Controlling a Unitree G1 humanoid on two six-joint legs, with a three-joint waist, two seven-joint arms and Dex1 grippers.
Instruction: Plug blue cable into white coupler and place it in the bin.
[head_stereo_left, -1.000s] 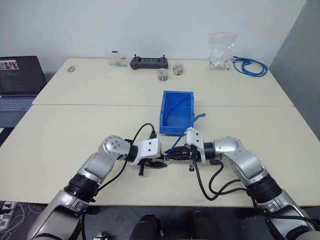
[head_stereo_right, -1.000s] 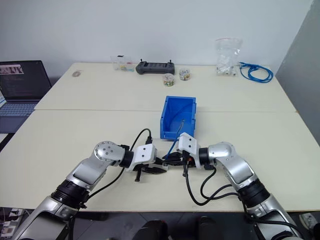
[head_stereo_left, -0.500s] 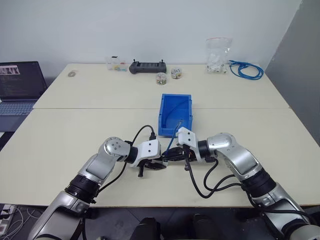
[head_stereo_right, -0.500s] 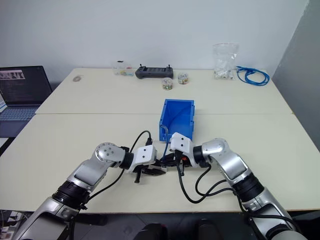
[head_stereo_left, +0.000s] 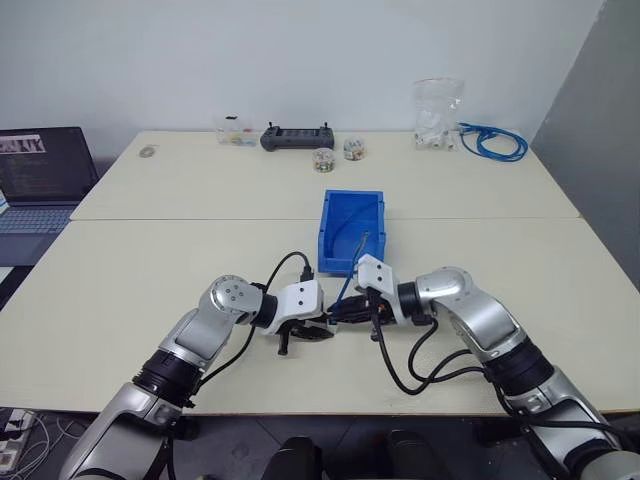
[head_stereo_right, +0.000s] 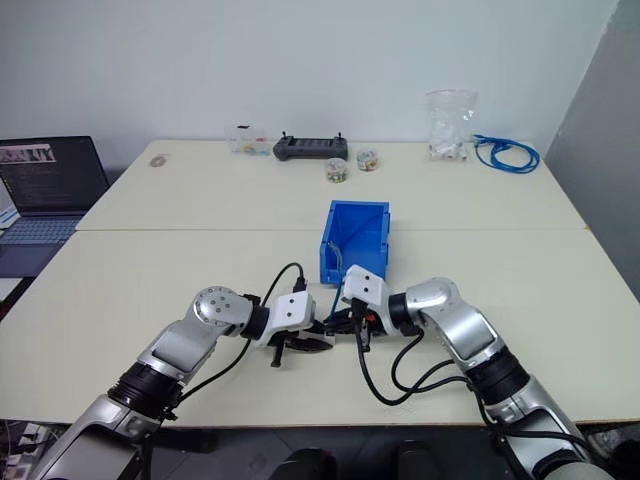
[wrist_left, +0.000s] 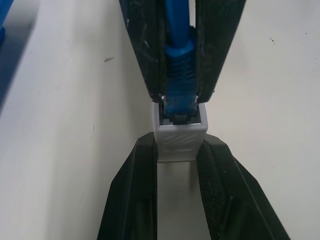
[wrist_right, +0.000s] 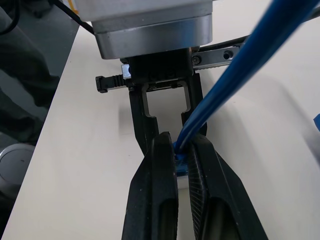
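Mating now: left end effector (wrist_left: 179, 150) clamps coupler (wrist_left: 179, 136), right end effector (wrist_right: 182, 145) pinches cable (wrist_left: 179, 75) plug at its mouth, above worktop (head_stereo_left: 150, 280) before bin (head_stereo_left: 350, 232). Risk: slight misalignment jams plug, coupler slips.

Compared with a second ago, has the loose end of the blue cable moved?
Yes. The blue cable has swung its loose end left, from beyond the bin's right front corner to over the bin.

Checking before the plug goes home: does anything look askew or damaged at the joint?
Nothing stands out. The cable plug sits squarely at the coupler mouth, held straight between the right end effector and the left end effector.
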